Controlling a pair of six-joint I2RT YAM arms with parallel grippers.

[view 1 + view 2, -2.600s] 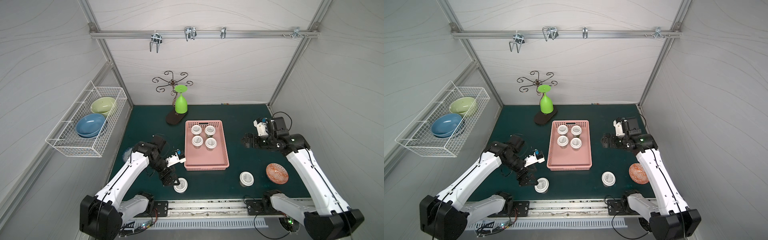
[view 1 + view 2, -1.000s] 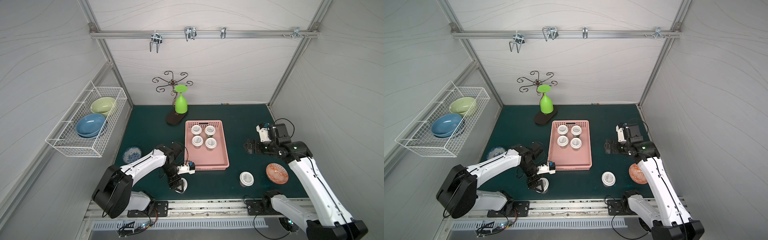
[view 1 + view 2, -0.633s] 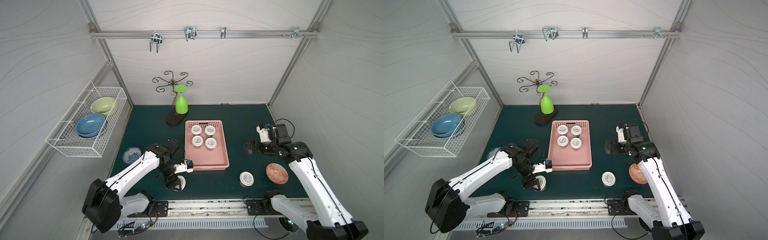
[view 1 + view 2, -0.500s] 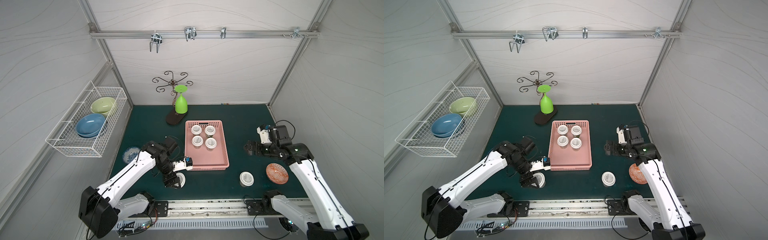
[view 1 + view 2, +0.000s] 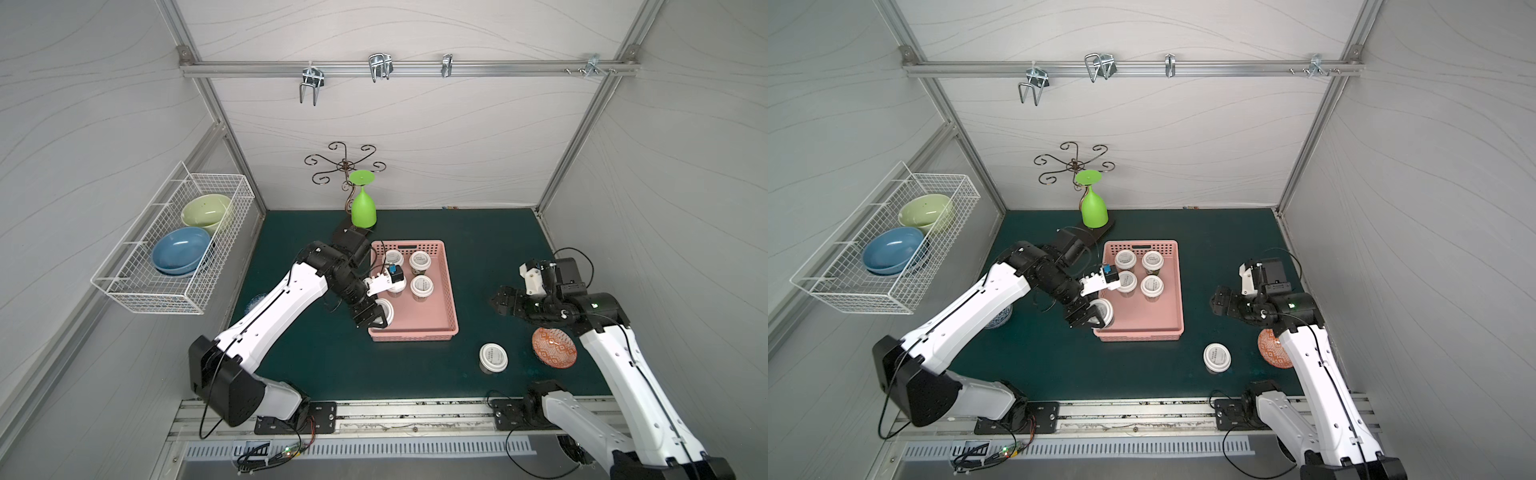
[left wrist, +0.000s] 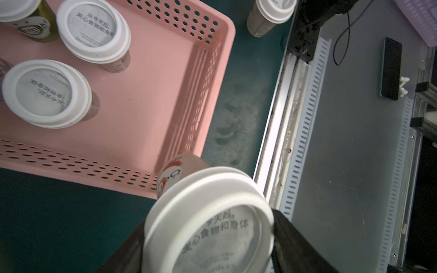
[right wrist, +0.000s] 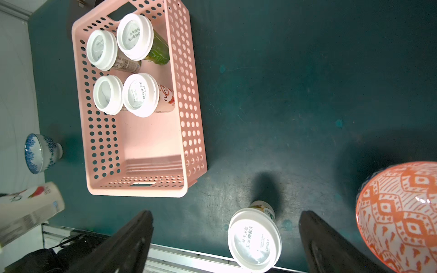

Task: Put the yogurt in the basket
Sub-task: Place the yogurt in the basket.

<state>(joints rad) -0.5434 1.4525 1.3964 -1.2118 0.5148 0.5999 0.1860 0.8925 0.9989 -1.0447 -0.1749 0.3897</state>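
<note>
The left hand (image 5: 376,318) pinches a yogurt cup (image 6: 210,219) over the basket's (image 5: 411,334) near-left corner, fingers (image 6: 295,238) mostly hidden under its lid; the right hand (image 5: 500,302) is spread, empty, above the table (image 5: 478,249) near a loose cup (image 5: 493,357).

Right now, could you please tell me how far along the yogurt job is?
Done: four yogurt cups stand inside the pink basket. In hand: the left claw is shut on a fifth cup, tilted at the basket's near corner, not yet set down. Left: a sixth cup stands on the green mat outside the basket; the right claw is open, apart from it.
</note>
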